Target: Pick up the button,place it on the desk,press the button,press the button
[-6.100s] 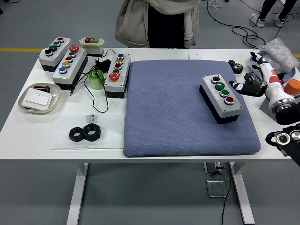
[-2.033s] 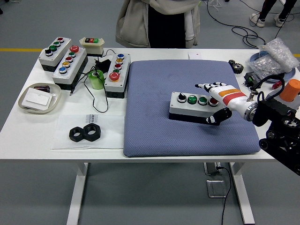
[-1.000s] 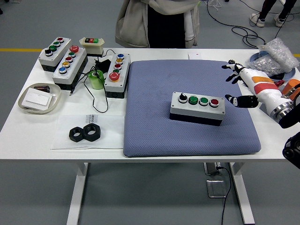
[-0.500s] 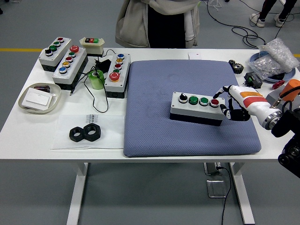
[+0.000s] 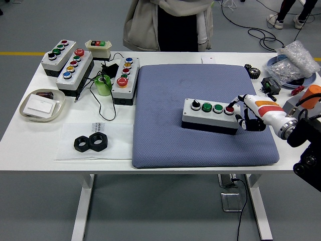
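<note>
Here, a grey button box is seen lying on the blue-grey pad that covers the middle and right of the white table. Along the box's top a black selector knob, two green buttons and a red button are set in a row from left to right. The right hand is positioned just beside the box's right end, reaching in from the right edge. One finger is extended toward the red button, with its tip at or on that button; whether it is pressed down cannot be told. The other fingers are curled below it against the box's end, and nothing is grasped.

At the table's far left three more button boxes are grouped, with a green tape roll and black cables between them. A shallow tray with a white card is placed near the left edge, and two black hex nuts rest in front of it. A bag of small parts and an orange object are seen at the far right. A person in a light jacket is standing at the far side.
</note>
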`<state>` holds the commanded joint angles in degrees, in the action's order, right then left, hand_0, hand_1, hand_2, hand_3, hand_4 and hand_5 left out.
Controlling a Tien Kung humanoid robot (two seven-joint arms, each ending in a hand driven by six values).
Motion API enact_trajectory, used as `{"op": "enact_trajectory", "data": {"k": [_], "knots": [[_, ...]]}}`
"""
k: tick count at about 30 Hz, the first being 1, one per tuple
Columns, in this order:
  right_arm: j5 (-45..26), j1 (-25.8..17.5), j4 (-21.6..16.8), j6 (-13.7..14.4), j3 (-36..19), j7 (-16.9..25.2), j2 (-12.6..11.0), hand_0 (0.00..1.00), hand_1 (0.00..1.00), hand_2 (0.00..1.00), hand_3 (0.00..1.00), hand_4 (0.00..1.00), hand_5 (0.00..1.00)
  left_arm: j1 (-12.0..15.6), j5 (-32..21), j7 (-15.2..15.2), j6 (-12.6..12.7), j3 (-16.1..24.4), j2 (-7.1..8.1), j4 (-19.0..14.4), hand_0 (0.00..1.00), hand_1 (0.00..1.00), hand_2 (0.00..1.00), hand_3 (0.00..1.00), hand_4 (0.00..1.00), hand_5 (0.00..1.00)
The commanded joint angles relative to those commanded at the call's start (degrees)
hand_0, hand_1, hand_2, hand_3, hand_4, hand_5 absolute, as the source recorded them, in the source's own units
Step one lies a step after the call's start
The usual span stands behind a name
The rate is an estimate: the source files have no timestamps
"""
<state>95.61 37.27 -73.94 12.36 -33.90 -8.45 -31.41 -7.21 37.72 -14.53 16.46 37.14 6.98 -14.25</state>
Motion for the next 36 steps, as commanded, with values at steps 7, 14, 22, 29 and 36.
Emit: {"op": "enact_trajectory", "data": {"k": [7,14,22,29,36], "knots": [[0.32,0.39,0.7,-0.67,1.66,-0.41,-0.04,0.157,0.002,0.126,0.685,0.548,0.002,-0.03,-0.06,0.0,0.0,0.03,0.0,0.02,0.681,0.645,0.739,0.779,0.685,0.998],[0.55,0.54,0.63,-1.19,2.21,-0.83,0.02,0.156,0.002,0.126,0.683,0.547,0.002,-0.01,-0.08,0.0,0.01,0.07,0.0,0.02,0.682,0.644,0.738,0.779,0.685,0.998],[1.83,0.27,-2.29,0.64,-0.77,-1.21,-0.28,0.156,0.002,0.125,0.683,0.547,0.002,-0.13,-0.46,0.13,0.03,-0.15,0.05,0.03,0.682,0.645,0.74,0.779,0.686,0.998],[2.48,1.67,-3.51,1.09,0.65,-1.66,0.98,0.158,0.002,0.126,0.687,0.546,0.002,-0.15,-0.37,0.03,0.02,-0.09,0.03,0.0,0.682,0.645,0.74,0.779,0.686,0.998],[2.31,2.3,-1.91,0.79,2.39,-1.84,2.28,0.159,0.002,0.125,0.688,0.548,0.002,-0.14,-0.42,0.02,0.06,-0.14,0.03,-0.02,0.681,0.645,0.739,0.779,0.683,0.998]]}}
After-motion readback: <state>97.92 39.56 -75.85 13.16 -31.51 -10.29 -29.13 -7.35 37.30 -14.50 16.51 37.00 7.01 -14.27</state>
